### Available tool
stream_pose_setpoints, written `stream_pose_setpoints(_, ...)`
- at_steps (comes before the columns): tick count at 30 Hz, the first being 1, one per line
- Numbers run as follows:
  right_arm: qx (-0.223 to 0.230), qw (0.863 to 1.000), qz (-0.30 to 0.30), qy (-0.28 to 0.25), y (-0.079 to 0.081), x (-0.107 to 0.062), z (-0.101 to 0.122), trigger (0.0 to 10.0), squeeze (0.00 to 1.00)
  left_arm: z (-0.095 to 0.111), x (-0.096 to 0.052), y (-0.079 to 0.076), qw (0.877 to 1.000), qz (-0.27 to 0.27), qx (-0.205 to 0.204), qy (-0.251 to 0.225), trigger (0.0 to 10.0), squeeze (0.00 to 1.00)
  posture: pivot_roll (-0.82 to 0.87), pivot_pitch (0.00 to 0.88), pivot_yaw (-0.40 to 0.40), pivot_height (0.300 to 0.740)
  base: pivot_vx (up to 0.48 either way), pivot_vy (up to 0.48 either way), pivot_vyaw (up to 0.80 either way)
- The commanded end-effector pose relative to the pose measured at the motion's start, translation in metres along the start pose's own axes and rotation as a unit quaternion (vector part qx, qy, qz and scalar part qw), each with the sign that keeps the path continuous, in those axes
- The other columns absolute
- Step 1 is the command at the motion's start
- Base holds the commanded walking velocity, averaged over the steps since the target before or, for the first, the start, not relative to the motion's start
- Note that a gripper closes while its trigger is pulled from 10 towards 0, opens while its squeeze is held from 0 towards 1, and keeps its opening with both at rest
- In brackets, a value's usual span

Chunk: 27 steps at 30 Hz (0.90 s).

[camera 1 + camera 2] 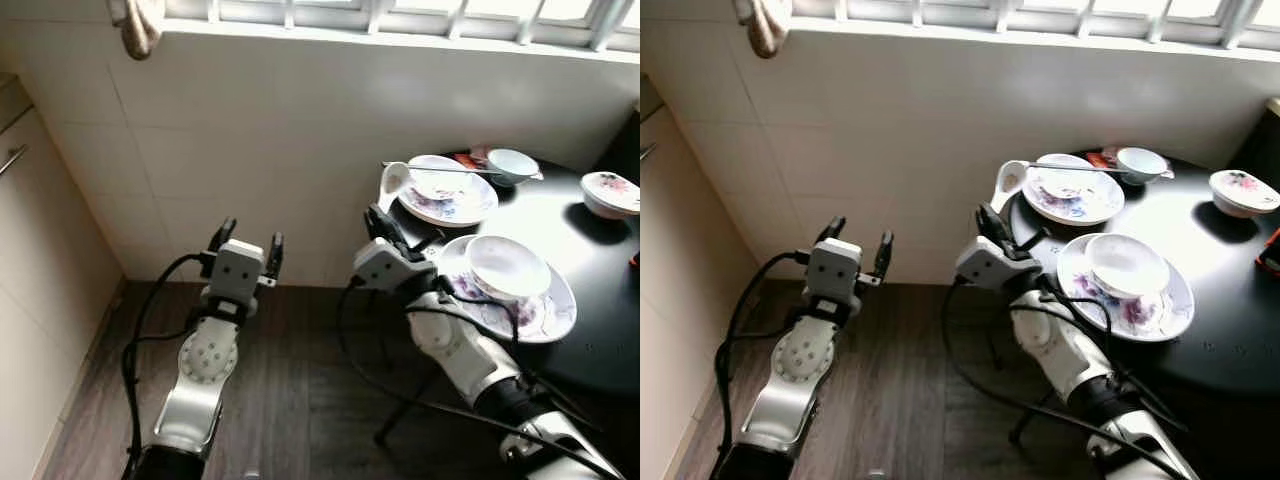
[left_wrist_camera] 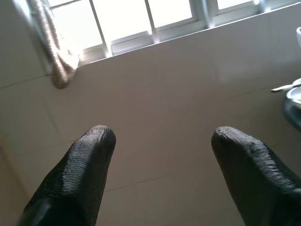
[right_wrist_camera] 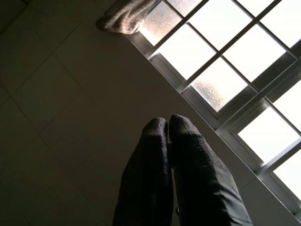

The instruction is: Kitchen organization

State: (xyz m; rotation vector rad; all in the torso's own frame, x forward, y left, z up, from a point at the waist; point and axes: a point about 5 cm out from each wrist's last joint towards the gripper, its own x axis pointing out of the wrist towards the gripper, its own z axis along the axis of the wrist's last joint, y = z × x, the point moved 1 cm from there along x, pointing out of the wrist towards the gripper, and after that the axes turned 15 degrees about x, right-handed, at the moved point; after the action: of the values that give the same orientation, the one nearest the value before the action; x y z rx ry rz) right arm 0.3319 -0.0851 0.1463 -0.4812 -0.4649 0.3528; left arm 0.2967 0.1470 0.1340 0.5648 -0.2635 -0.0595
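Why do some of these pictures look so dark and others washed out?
Right wrist view: the bright window behind leaves the shut right claw and wall dim. Left wrist view: panes glare white, left claw's fingers dark but sharp. Eye views: even daylight, sheen on the black table.

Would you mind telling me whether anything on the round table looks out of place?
A white ladle is held up in the right claw, off the table, and chopsticks lie across the far plate's bowl. Nothing looks spilled or broken.

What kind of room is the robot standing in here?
Probably a home kitchen or dining corner: a black table with plates and bowls, a tiled wall beneath a window, and a cabinet.
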Motion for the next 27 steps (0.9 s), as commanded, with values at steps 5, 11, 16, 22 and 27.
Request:
stream_pose_setpoints(5,0.029,1.0,-0.004,0.01,-0.005,-0.005,-0.001,0.0,0.0,0.005,0.002,-0.004,1.0,0.0,-0.005,-0.007,10.0,0.0,0.11,0.0,-0.065,0.74,0.0,0.0,0.8)
stream_pose_setpoints(11,0.039,0.999,0.0,0.017,-0.003,-0.008,-0.002,0.0,0.0,0.006,0.003,-0.004,1.0,0.001,-0.007,-0.009,10.0,0.0,0.1,0.0,-0.064,0.74,0.0,0.0,0.8)
stream_pose_setpoints(16,0.041,0.999,0.002,0.015,-0.003,-0.006,0.0,0.0,0.0,0.009,0.003,-0.001,1.0,0.006,-0.012,-0.017,10.0,0.0,0.11,0.0,-0.067,0.74,0.0,0.0,0.8)
stream_pose_setpoints(22,0.038,0.999,0.006,-0.002,-0.004,0.0,0.008,0.0,0.0,0.011,0.004,0.001,1.0,0.009,-0.014,-0.024,10.0,0.0,0.11,0.0,-0.067,0.74,0.0,0.0,0.8)
stream_pose_setpoints(27,0.041,0.999,0.005,-0.017,-0.006,0.005,0.014,0.0,0.0,0.012,0.005,0.002,0.999,0.013,-0.013,-0.028,10.0,0.0,0.11,0.0,-0.069,0.74,0.0,0.0,0.8)
